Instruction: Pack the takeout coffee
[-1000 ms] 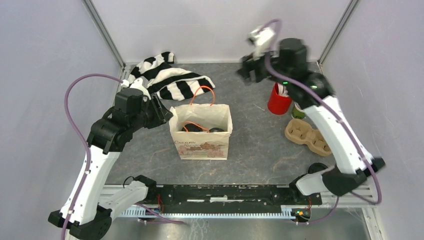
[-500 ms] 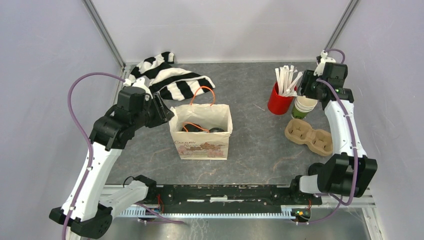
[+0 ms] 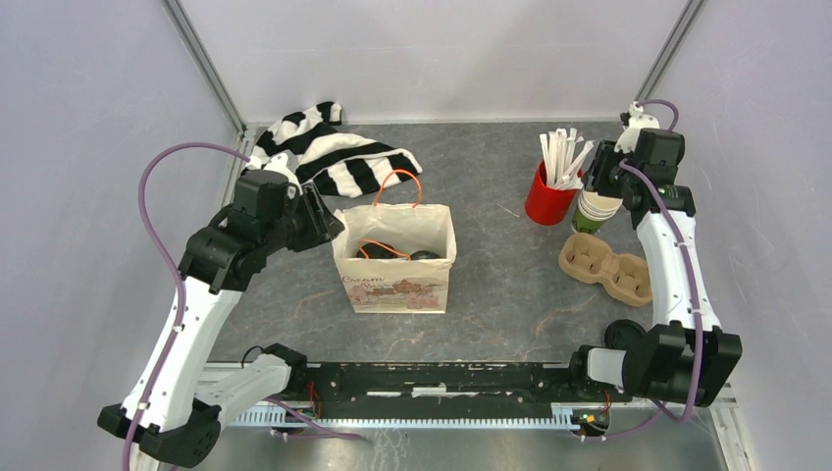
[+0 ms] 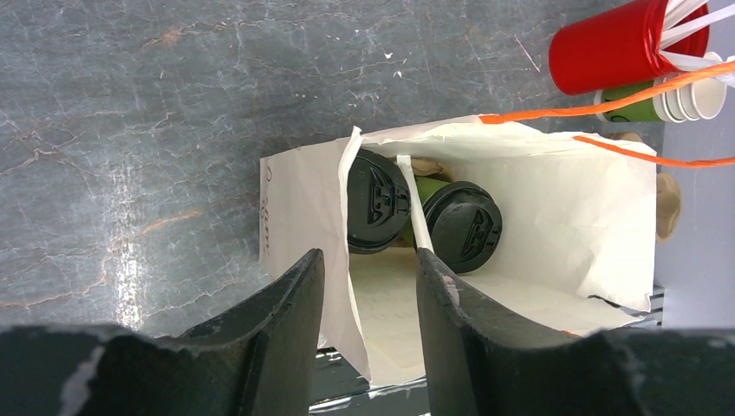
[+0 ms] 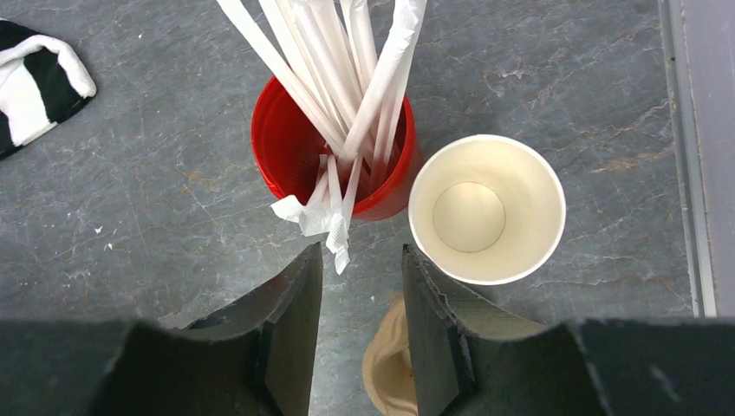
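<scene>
Two coffee cups (image 4: 379, 201) are seen inside the paper bag (image 3: 394, 285) mid-worktop (image 3: 491, 294), side by side, black lids showing through the open top. The left arm is raised from its base, elbow bent, forearm angled toward the bag's left rim. The left pincer (image 4: 370, 257) is held part-open astride that rim; the paper wall lies between the fingers with a gap on both sides, not clamped. The right arm is stretched up the right side, wrist tipped down at the far right corner. The right pincer (image 5: 361, 251) is parted and empty, hung over the red cup (image 5: 286, 147) of white sticks (image 5: 347, 69) and the stack of lidless cups (image 5: 485, 208). A cardboard cup tray (image 3: 603, 267) lies just nearer.
</scene>
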Robot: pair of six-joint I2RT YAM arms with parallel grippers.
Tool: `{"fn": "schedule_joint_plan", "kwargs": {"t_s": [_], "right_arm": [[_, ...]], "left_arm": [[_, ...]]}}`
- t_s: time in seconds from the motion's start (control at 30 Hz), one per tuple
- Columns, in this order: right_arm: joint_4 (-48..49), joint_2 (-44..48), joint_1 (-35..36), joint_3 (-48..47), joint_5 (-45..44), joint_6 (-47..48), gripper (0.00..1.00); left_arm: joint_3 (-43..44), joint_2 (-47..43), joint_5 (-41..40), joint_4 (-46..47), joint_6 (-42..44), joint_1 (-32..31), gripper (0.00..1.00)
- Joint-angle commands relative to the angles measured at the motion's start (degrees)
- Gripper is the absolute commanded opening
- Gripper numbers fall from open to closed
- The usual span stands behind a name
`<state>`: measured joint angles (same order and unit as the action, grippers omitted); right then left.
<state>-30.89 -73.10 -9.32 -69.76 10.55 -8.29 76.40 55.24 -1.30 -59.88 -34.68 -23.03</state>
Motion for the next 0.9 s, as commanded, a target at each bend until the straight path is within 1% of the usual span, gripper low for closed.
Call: {"fn": "schedule_joint_plan", "kwargs": {"t_s": [0.0, 0.13, 0.2, 0.33, 0.53, 0.7, 0.8, 0.87], "right_arm": [[1.51, 1.22, 0.08, 1.18, 2.00, -0.25, 0.44], [2.16, 1.68, 0.09, 2.96, 2.93, -0.36, 0.43], [2.73, 1.27, 0.09, 3.37, 2.98, -0.33, 0.41], [3.32, -0.57, 0.09, 2.66, 3.68, -0.21, 0.32], [4.11, -2.49, 0.09, 2.03, 3.72, 0.30, 0.29], [5.53, -3.08, 0.09, 1.94, 4.09, 0.50, 0.22], [6.54, -3.75, 0.09, 1.22, 5.46, 1.11, 0.13], [6.33, -4.21, 0.09, 0.32, 5.56, 1.50, 0.10]], "left_arm": [[0.44, 0.17, 0.78, 1.52, 2.24, -0.27, 0.50], [0.15, 0.21, 0.82, 1.90, 2.16, -0.34, 0.50], [0.23, 0.53, 0.94, 2.01, 2.16, -0.29, 0.50], [0.57, 1.15, 1.04, 2.34, 2.16, -0.33, 0.50], [0.59, 1.36, 1.04, 2.51, 1.81, -0.32, 0.50], [0.35, 1.44, 0.93, 2.81, 1.39, -0.32, 0.50], [0.09, 1.60, 1.04, 3.17, 1.03, -0.34, 0.50], [0.06, 1.81, 1.04, 3.30, 0.80, -0.33, 0.50]]}}
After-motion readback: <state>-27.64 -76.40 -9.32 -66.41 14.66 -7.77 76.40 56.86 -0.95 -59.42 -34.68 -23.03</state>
